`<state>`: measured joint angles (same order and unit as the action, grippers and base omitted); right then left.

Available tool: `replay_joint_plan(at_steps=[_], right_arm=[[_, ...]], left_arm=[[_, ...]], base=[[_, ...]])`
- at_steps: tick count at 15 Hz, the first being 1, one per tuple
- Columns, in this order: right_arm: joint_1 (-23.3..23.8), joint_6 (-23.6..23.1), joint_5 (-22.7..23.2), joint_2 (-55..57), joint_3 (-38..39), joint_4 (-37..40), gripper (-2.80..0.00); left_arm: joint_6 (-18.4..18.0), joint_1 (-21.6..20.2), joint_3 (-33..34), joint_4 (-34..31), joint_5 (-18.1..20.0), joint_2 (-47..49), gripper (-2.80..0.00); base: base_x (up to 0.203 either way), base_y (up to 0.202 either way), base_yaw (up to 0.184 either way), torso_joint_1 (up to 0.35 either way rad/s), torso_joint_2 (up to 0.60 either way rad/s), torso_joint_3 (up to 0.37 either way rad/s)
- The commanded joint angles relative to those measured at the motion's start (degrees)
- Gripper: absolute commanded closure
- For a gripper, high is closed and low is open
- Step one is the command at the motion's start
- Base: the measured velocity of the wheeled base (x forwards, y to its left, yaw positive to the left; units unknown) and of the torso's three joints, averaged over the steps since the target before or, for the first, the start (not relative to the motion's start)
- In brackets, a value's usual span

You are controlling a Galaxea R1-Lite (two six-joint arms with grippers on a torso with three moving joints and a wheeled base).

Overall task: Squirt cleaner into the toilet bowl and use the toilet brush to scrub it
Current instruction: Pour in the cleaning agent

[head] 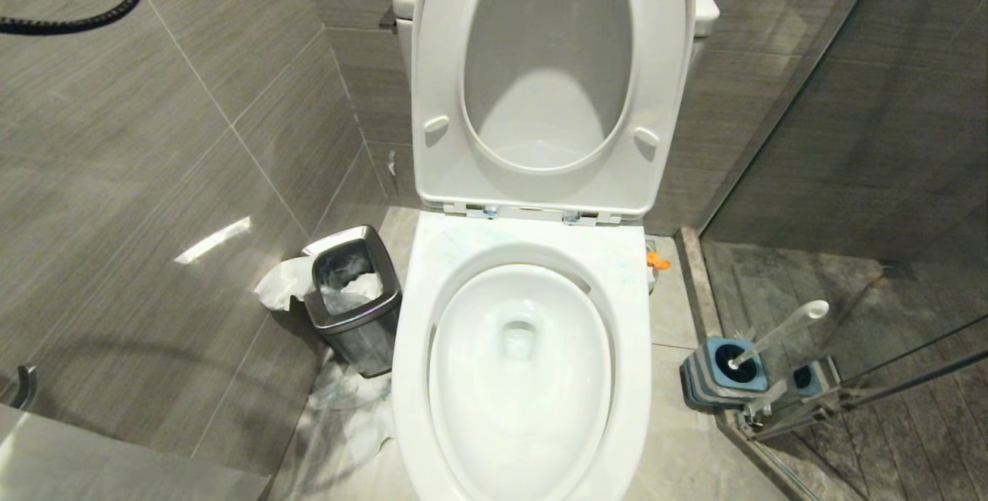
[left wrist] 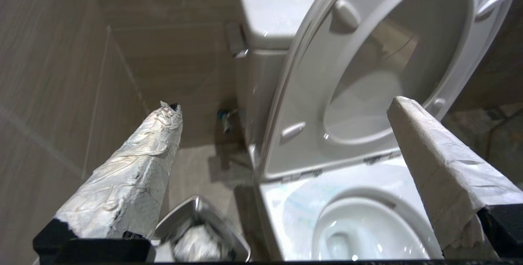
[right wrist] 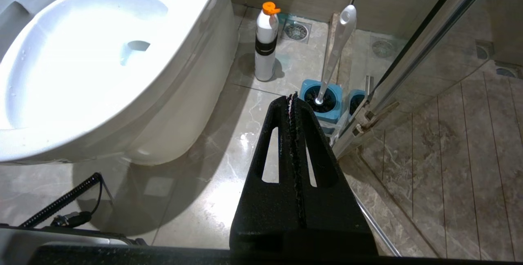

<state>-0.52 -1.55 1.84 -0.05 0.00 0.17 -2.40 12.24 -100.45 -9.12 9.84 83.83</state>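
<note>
Grey tiled walls close in a small bathroom with a pale marble floor (head: 679, 439) and a glass shower screen (head: 849, 177) to the right. Nearest me sits the toilet bowl (head: 519, 377), seat (head: 548, 76) raised, faint blue cleaner (head: 455, 250) streaked on its far rim. The toilet brush (head: 779, 331) stands in its holder (head: 722, 374) to the right; a steel bin (head: 353, 296) sits left. My left gripper (left wrist: 282, 108) spreads wide, empty, above the bin side. My right gripper (right wrist: 293, 97) is clenched, low, near the brush.
</note>
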Motion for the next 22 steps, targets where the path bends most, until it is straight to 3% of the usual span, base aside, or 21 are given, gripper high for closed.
replay_joint_plan(at_steps=[1, 18, 19, 22], right_arm=[[0.00, -0.03, 0.00, 0.05, 0.00, 0.01, 0.00], [-0.08, -0.03, 0.00, 0.05, 0.00, 0.01, 0.00], [-0.08, -0.03, 0.00, 0.05, 0.00, 0.01, 0.00], [0.00, -0.03, 0.00, 0.05, 0.00, 0.01, 0.00]], left_arm=[[-0.58, -2.49, 2.56, -3.04, 0.09, -6.00, -2.80], [-0.59, -3.89, 4.30, -3.10, 0.10, -9.91, -2.80], [-0.63, -3.89, 4.92, -3.02, 0.18, -10.35, 0.00], [-0.41, -3.89, 4.92, -2.93, 0.18, -10.79, 0.00]], base=[[0.000, 0.000, 0.000, 0.000, 0.00, 0.000], [0.000, 0.000, 0.000, 0.000, 0.00, 0.000], [0.000, 0.000, 0.000, 0.000, 0.00, 0.000], [0.000, 0.000, 0.000, 0.000, 0.00, 0.000]])
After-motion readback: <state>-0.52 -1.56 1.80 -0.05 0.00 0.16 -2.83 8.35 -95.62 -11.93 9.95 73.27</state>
